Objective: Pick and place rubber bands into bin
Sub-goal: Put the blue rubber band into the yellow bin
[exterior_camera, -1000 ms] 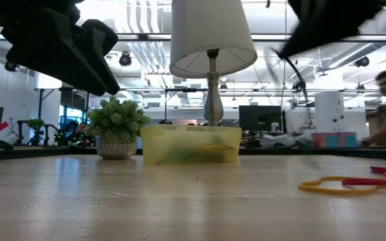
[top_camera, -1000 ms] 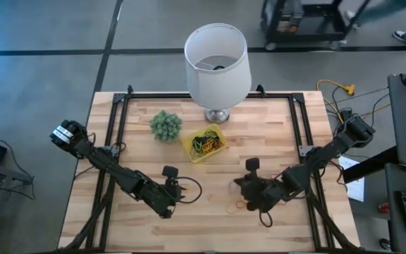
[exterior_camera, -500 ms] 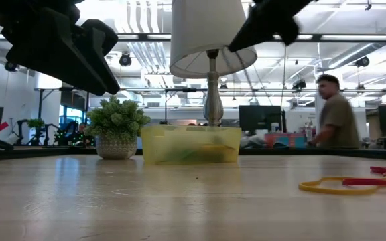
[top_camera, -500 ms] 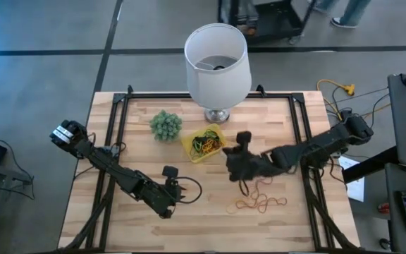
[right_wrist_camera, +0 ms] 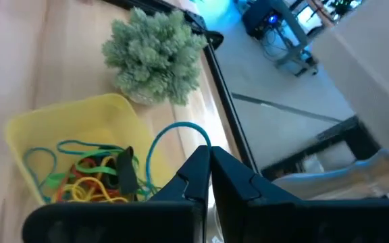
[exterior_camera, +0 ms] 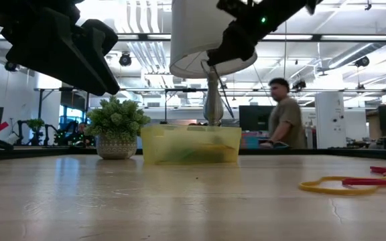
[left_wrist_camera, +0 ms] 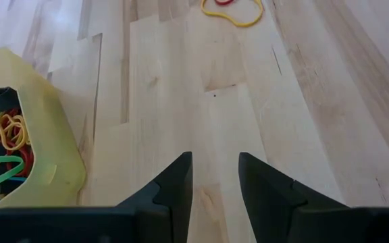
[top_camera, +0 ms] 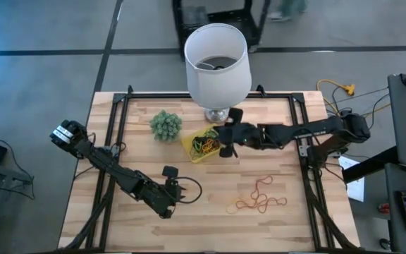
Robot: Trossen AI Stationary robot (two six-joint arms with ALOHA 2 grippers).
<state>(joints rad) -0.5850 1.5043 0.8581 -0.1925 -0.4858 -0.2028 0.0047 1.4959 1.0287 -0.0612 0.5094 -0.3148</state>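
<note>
The bin (top_camera: 191, 149) is a small yellow tray on the table in front of the lamp, with several coloured rubber bands (right_wrist_camera: 90, 177) lying in it. More loose bands (top_camera: 261, 200) lie on the wood toward the near right, also visible as loose bands (exterior_camera: 340, 184) in the low view. My right gripper (top_camera: 224, 145) hangs raised over the bin's right edge, shut on a teal band (right_wrist_camera: 174, 128). My left gripper (left_wrist_camera: 215, 181) is open and rests low over the near-middle of the table, touching nothing. My right gripper pinches one teal rubber band between its two shut fingertips (right_wrist_camera: 196, 165). The stretch of band beside the fingers (right_wrist_camera: 206, 143) runs into the pinch. The rest arcs out as a free loop, lifted clear above the bin. The fingers slant down from the table's right side.
A white lamp (top_camera: 217, 60) stands just behind the bin, its shade overhanging it. A fuzzy green ball plant (top_camera: 165, 125) sits left of the bin. A black frame (top_camera: 118, 113) runs along the table's sides. A person (exterior_camera: 283, 120) walks in the room behind.
My right gripper has risen from the loose bands at the near right and travelled toward the far left, arriving over the bin's right edge with the teal band. The remaining loose bands it covered now lie uncovered. The left arm has kept still.
</note>
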